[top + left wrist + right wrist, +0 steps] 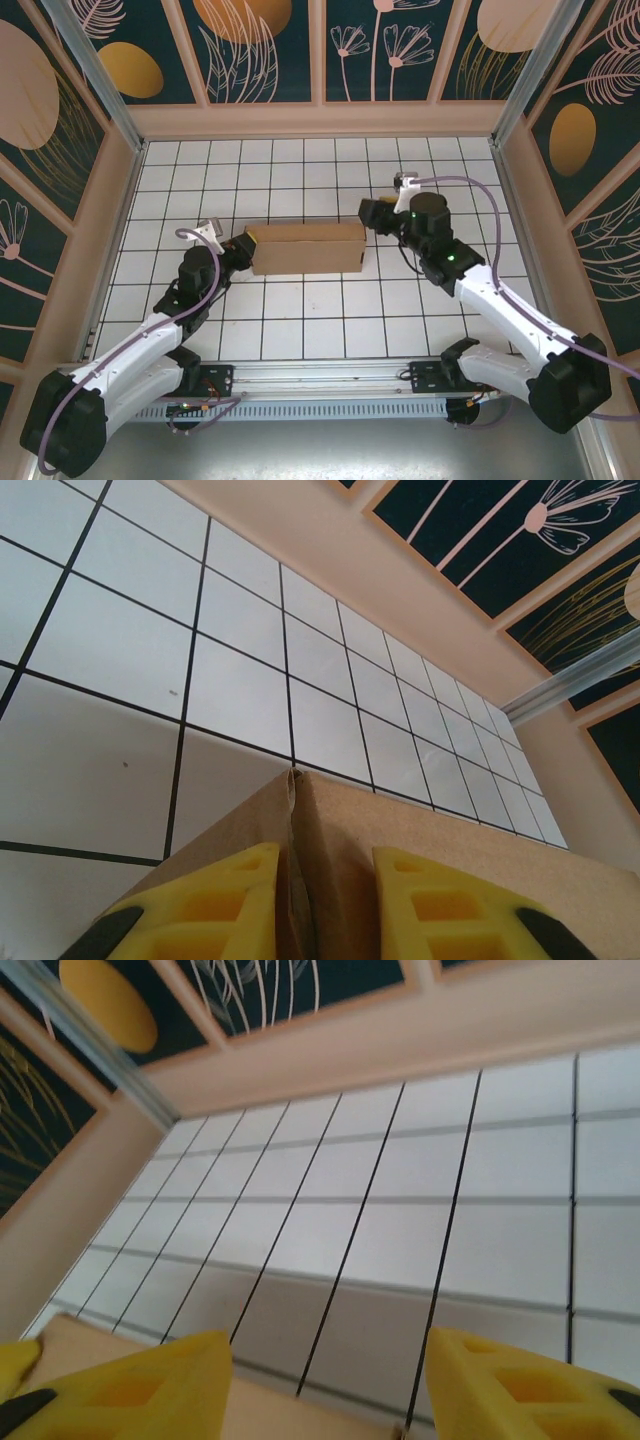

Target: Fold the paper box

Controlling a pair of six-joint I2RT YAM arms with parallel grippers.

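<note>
The paper box (pixel 307 248) lies in the middle of the tiled table (pixel 300 340), its long side running from 9 to 3 o'clock. From above it looks like a long, narrow brown block standing up, with a tall front wall. The left gripper (pixel 243 241) is at its 9 o'clock end. On the left wrist camera its yellow fingers (pixel 200 915) stand close together with a cardboard seam (pixel 293 820) rising between them. I cannot tell whether they truly pinch the board or merely press against it. The right gripper (pixel 369 213) sits just off the box's 2 o'clock corner. Its jaws are spread wide, with bare tiles showing between them and only a strip of cardboard below, so it holds nothing.

The seam is what worries me. Two panels meet there with a thin gap, and nothing I can see locks them together. If the left fingers draw back toward 9 o'clock, I would expect the stiff corrugated board to spring open and undo the fold. If they squeeze harder instead, they could crush or kink that edge.

With the right side released, nothing steadies the 3 o'clock end. A push from the left could slide the light box across the smooth tiles or swing it round.

The wide right fingers are also close to that corner, and a careless move could hook a flap and lift it. From here I can't make out whether the tabs are tucked in.
</note>
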